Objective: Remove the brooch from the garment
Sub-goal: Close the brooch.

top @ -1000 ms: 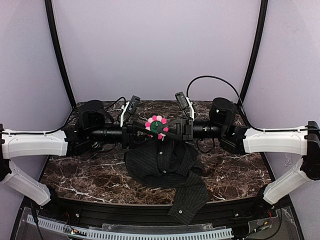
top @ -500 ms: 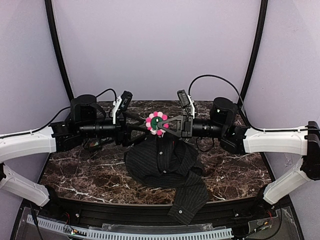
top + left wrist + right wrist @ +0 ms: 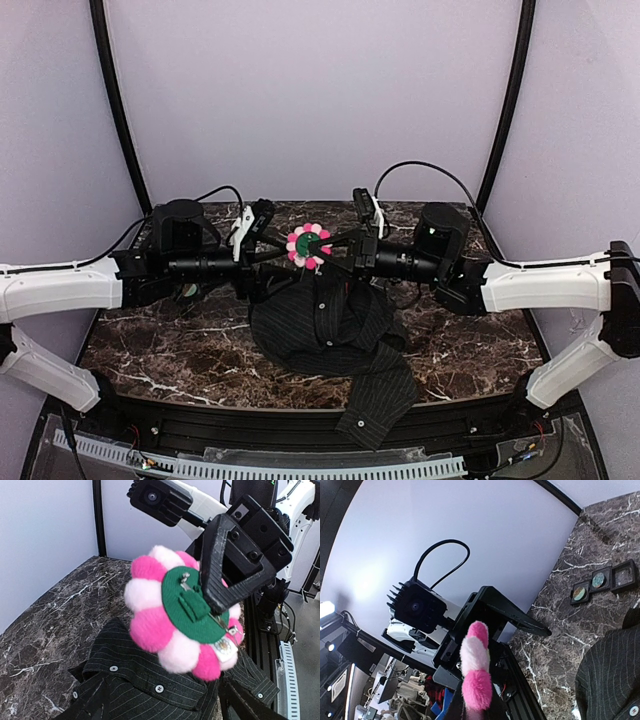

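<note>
Top: right gripper (image 3: 330, 252) is pinching the brooch (image 3: 309, 246) in the air over the middle of the surface, above the shirt (image 3: 330, 330). Left gripper (image 3: 278, 248) is gaping beside it.
Left wrist: right fingers (image 3: 211, 565) are clamping the brooch's green back.
Right wrist: brooch is showing edge-on.

Bright, even light; right wrist view bows at edges, brooch (image 3: 476, 680) slightly soft.

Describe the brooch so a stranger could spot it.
On the marble table lies a dark striped shirt. Above it the right gripper holds the brooch: pink fluffy petals round a green disc, bright against the dark cloth.
</note>
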Available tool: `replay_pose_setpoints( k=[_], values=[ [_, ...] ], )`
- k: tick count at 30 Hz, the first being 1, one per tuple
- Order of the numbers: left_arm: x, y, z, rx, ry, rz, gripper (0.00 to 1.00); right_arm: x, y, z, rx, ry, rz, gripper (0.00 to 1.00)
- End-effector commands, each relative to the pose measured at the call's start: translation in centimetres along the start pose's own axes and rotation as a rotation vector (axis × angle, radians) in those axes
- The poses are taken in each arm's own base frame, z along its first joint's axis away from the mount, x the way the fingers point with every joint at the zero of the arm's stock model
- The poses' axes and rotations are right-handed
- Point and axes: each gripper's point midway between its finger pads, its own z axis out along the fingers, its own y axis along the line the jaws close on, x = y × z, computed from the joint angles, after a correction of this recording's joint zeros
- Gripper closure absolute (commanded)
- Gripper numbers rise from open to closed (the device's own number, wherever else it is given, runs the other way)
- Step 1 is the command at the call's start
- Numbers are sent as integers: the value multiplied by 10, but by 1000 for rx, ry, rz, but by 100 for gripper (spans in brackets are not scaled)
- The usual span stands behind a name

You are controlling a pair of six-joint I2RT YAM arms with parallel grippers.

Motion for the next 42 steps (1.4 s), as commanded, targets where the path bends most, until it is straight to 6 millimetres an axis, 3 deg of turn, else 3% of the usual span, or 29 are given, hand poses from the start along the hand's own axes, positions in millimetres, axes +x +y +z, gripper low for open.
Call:
replay_pose_setpoints(
  k=[1,12,17,23,42],
  values=[
    [-7,-10,3,72,-66,-34,23,8,-1,7,-7,3,90,100],
    [-24,-32,-4,198,-118,-93,22,11,-6,10,38,29,74,100],
    [-28,-30,-2,204,-118,-129,23,11,-5,10,36,34,69,100],
    [-26,-25,4,215,-99,-211,45,12,-4,9,31,39,56,100],
    [-34,-18,4,271,-124,-292,68,16,1,10,5,61,17,100]
  ],
)
